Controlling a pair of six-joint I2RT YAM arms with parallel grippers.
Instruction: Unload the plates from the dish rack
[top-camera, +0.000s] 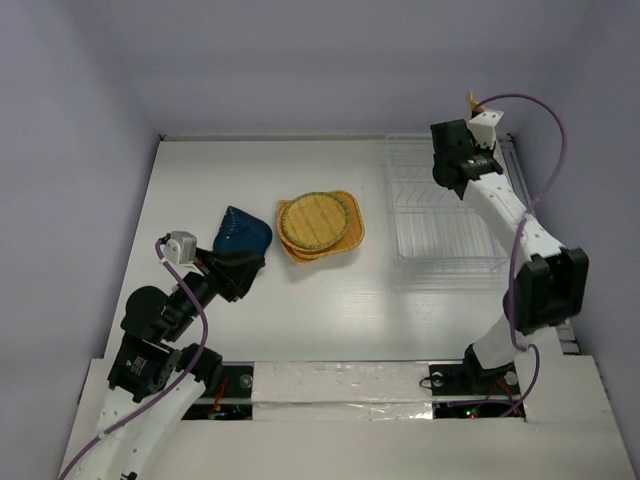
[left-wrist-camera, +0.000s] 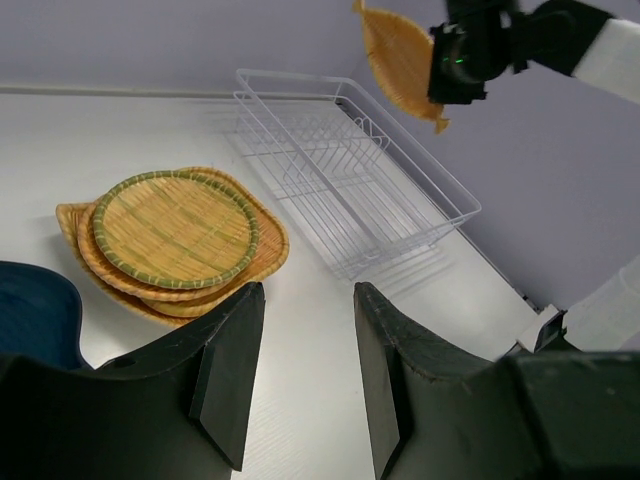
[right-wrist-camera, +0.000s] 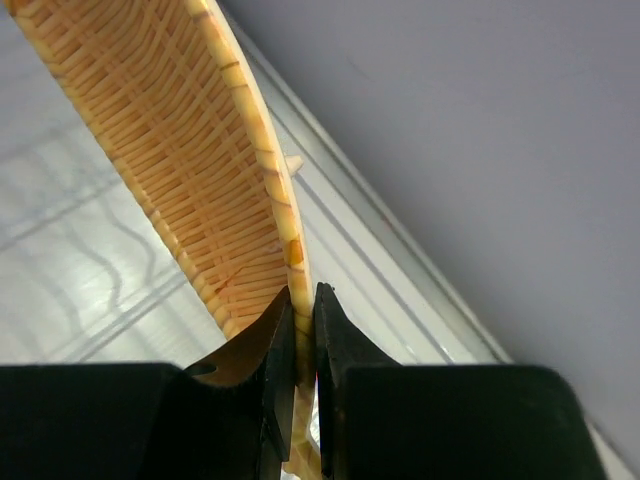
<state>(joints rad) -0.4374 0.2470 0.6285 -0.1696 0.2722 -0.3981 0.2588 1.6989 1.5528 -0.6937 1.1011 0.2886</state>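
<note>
Above the rack (top-camera: 445, 215), right gripper (right-wrist-camera: 300, 325) pinches a woven plate (right-wrist-camera: 170, 140) by its rim; top view shows only a sliver of it. Left gripper (left-wrist-camera: 308, 310) half open, empty, beside the blue plate (top-camera: 243, 232), near the stack (top-camera: 320, 225).

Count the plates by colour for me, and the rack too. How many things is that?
Orange-tan woven plates: 5 (about 4 stacked, the lower ones partly hidden, plus 1 leaf-shaped woven plate pinched in the right gripper)
Dark blue plate: 1
White wire dish rack: 1
Total: 7
</note>
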